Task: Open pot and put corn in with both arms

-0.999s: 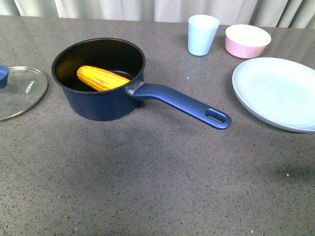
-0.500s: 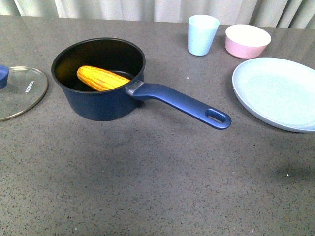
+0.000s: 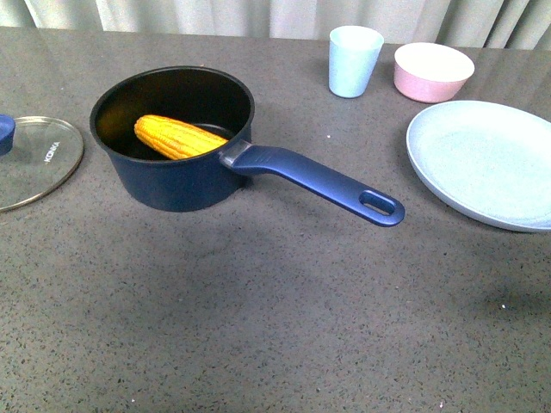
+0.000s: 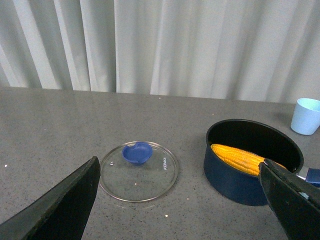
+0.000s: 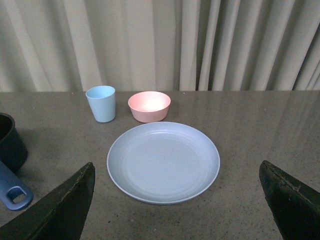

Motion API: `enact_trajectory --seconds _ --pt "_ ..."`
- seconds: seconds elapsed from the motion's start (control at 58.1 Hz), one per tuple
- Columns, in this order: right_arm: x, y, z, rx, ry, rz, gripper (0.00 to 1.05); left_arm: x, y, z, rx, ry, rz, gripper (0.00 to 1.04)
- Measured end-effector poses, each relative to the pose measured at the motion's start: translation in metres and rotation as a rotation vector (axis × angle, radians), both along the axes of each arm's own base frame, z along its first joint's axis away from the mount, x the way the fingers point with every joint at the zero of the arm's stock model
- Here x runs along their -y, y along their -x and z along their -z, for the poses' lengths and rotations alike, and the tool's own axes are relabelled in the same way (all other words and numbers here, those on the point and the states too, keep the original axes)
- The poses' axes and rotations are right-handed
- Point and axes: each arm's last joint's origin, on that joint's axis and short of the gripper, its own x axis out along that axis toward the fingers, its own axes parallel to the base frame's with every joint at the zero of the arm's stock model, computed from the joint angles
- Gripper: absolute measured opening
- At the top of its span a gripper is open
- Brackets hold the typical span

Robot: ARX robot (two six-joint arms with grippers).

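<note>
On my front camera, the navy saucepan [image 3: 176, 142] stands uncovered on the grey speckled table [image 3: 275, 327], its long blue handle [image 3: 323, 182] with the oval hole angling toward the right and toward me. The corn cob [image 3: 176, 137] lies inside the pan, slanted across the black interior with one end near the handle joint. The glass lid [image 3: 34, 162] rests flat on the table to the left of the pan, apart from it, knob [image 3: 5, 133] upward and partly cut off by the frame edge. Behind the pan, to the right, I see a light blue cup [image 3: 354, 60] just beside a pink bowl [image 3: 433, 71], and nearer, a pale blue plate [image 3: 487, 163]. Neither arm shows in the front view. My left gripper [image 4: 182, 200] hangs above the table with its two black fingers [image 4: 60, 207] spread wide and nothing between them; lid and pan sit beyond it. My right gripper [image 5: 175, 202] is likewise spread wide and holds nothing, facing the plate, cup and bowl before a pale curtain [image 5: 160, 45].
</note>
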Motion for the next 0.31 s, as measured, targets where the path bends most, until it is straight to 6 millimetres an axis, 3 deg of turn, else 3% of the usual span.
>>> enact_trajectory --seconds 0.31 --pt "0.0 0.0 0.0 0.0 0.0 0.0 0.96 0.0 0.0 0.0 0.0 0.0 0.0 0.96"
